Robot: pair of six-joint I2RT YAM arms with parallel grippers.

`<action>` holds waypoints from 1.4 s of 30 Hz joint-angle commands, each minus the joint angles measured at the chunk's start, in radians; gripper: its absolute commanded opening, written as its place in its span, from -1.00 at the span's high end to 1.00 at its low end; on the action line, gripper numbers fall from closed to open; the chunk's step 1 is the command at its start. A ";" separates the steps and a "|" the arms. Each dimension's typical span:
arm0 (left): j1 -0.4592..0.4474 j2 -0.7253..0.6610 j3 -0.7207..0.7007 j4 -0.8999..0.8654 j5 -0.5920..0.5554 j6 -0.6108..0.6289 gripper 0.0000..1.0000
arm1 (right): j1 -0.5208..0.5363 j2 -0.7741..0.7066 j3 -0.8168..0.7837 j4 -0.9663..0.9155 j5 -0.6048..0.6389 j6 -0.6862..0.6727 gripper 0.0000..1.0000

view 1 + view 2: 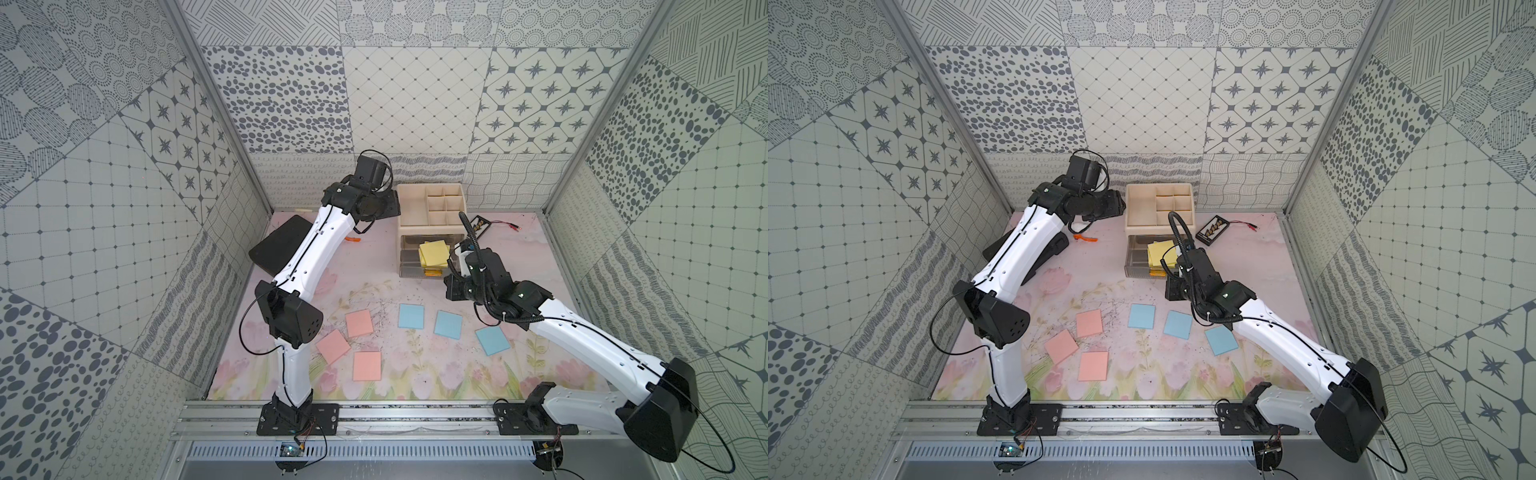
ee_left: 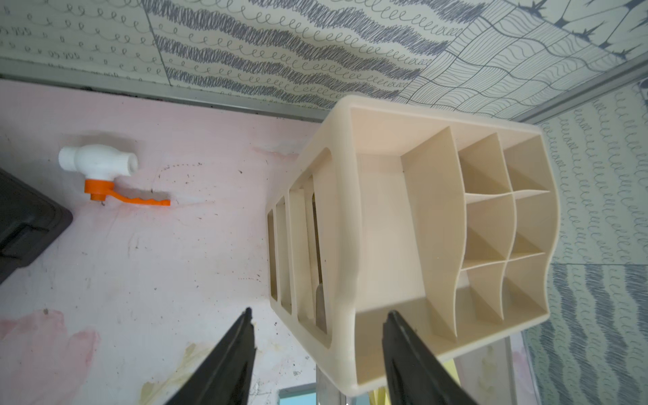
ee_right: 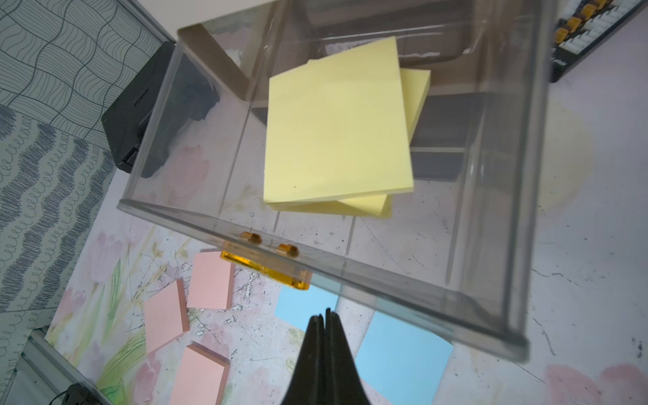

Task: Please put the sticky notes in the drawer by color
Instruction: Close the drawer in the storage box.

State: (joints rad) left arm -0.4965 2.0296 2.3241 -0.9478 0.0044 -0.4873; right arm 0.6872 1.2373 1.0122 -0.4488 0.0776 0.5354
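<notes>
- Right claw [image 3: 324, 317]: pinched shut, empty, just outside drawer [image 3: 385, 284] front.
- Left claw [image 2: 319, 312]: jaws apart, astride organizer [image 2: 378, 228] corner; contact unclear.
- Done: yellow notes [image 3: 336, 122] stacked in open drawer.
- To do: three pink notes [image 1: 360, 323], three blue notes [image 1: 411, 316] on counter [image 1: 415, 374]; roughly a third through.
</notes>
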 commanded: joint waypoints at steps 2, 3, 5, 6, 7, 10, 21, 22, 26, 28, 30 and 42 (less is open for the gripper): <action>-0.031 0.113 0.149 -0.116 -0.118 0.074 -0.20 | 0.002 0.042 0.005 0.155 -0.022 -0.004 1.00; -0.034 0.123 0.149 -0.114 -0.121 0.079 -0.20 | 0.002 0.054 0.010 0.167 -0.026 -0.012 1.00; -0.039 0.139 0.146 -0.109 -0.129 0.083 -0.22 | 0.002 0.077 0.026 0.171 -0.020 -0.022 1.00; -0.040 0.151 0.146 -0.110 -0.138 0.084 -0.23 | 0.002 0.089 0.035 0.171 -0.016 -0.029 1.00; -0.043 0.158 0.146 -0.112 -0.150 0.084 -0.23 | 0.002 0.101 0.043 0.175 -0.013 -0.034 1.00; -0.047 0.168 0.137 -0.101 -0.195 0.087 -0.26 | 0.002 0.131 0.067 0.181 -0.010 -0.047 1.00; -0.045 0.224 0.166 -0.082 -0.231 0.127 0.11 | 0.002 0.153 0.097 0.180 -0.012 -0.073 1.00; -0.045 0.227 0.166 -0.079 -0.224 0.128 0.22 | 0.002 0.151 0.099 0.179 -0.016 -0.075 1.00; -0.045 0.231 0.166 -0.077 -0.227 0.124 0.51 | 0.002 0.142 0.100 0.179 -0.013 -0.079 1.00; -0.046 0.229 0.166 -0.083 -0.227 0.122 0.63 | 0.002 0.142 0.100 0.180 -0.007 -0.082 1.00; -0.047 0.225 0.167 -0.090 -0.223 0.122 0.77 | 0.002 0.147 0.100 0.183 -0.002 -0.090 1.00; -0.045 0.223 0.196 -0.142 -0.152 0.177 1.00 | -0.003 0.202 0.181 0.191 0.071 -0.172 1.00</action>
State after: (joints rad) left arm -0.5423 2.2471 2.4966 -0.9775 -0.1928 -0.3656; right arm 0.6895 1.4246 1.1378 -0.3416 0.1062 0.4080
